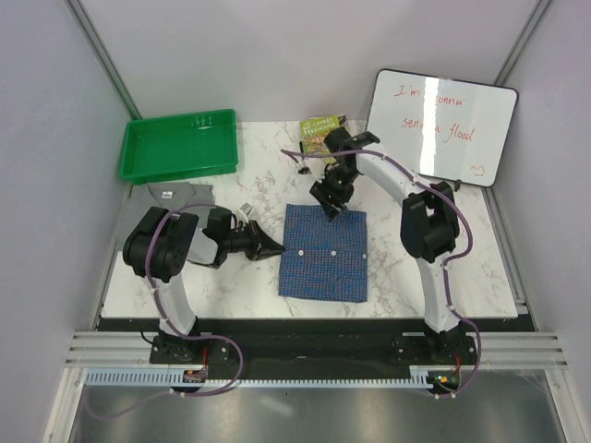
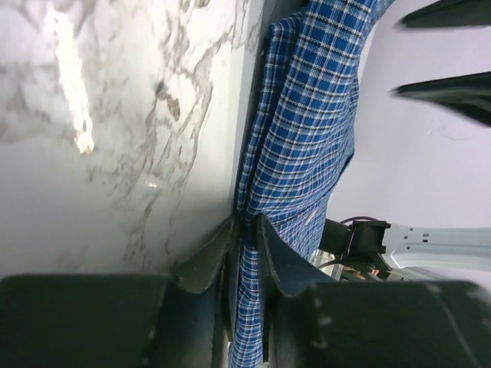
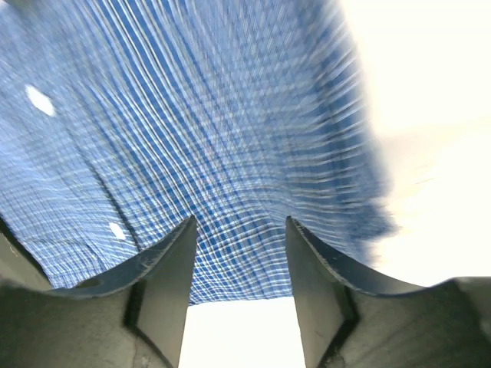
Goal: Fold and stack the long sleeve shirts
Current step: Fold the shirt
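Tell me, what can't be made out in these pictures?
- The grey shirt: top view, partly hidden by the left arm.
- The blue shirt: right wrist view, blurred; whether the open right hand touches it is unclear.
- Left wrist view: the left hand pinches that shirt's edge, but the bottom of the frame cuts the cloth off.
- The book: top view, title too small.

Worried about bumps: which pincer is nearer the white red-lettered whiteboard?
Right. The right pincer is left of the red-lettered whiteboard, at the blue checked shirt; the left pincer, farther left.

blue dark-checked shirt, grey shirt, green tray, white grey-veined table
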`<state>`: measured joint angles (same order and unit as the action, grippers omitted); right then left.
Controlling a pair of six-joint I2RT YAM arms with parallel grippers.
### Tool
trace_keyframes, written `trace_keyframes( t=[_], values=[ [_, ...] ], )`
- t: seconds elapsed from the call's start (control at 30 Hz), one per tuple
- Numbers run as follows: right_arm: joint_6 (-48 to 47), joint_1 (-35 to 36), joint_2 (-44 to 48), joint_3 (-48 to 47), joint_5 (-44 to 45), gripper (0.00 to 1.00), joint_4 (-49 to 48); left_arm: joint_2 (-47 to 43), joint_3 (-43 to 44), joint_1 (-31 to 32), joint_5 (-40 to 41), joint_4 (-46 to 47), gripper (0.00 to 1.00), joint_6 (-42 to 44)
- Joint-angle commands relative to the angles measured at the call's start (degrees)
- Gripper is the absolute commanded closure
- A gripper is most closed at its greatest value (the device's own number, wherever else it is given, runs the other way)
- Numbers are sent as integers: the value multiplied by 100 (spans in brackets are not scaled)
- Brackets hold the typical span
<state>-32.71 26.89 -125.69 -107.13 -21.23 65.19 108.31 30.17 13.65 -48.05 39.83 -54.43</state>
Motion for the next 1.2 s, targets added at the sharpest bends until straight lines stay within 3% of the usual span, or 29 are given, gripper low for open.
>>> trace_keyframes(
  t=[0.0,0.07,0.17,0.3,0.47,0.73,1.0,1.1,1.17],
  values=[
    [-8,280,274,-1431,-751,41,275,-100,-135,41,340,-407,83,451],
    [630,456,-121,-2134,-829,39,380,-65,-100,59,288,-284,89,382],
    [1178,738,-281,-1988,-1321,33,285,-196,-91,94,226,-222,97,354],
    [854,1160,-96,-1434,-1050,32,-233,-416,-117,112,226,-266,98,425],
    [985,897,-298,-1846,-926,32,-147,-661,14,120,261,-581,98,521],
    [1478,-359,167,-1390,-830,32,-305,-1216,1673,235,937,-4197,98,2662],
    [1425,-747,527,-977,-733,32,-305,-1471,2835,322,1474,-5994,98,4001],
    [1408,-826,580,-959,-742,32,-305,-1480,3695,331,1850,-6890,98,4808],
    [1399,-905,624,-950,-768,32,-305,-1340,4783,340,2254,-7713,98,5590]
  ],
)
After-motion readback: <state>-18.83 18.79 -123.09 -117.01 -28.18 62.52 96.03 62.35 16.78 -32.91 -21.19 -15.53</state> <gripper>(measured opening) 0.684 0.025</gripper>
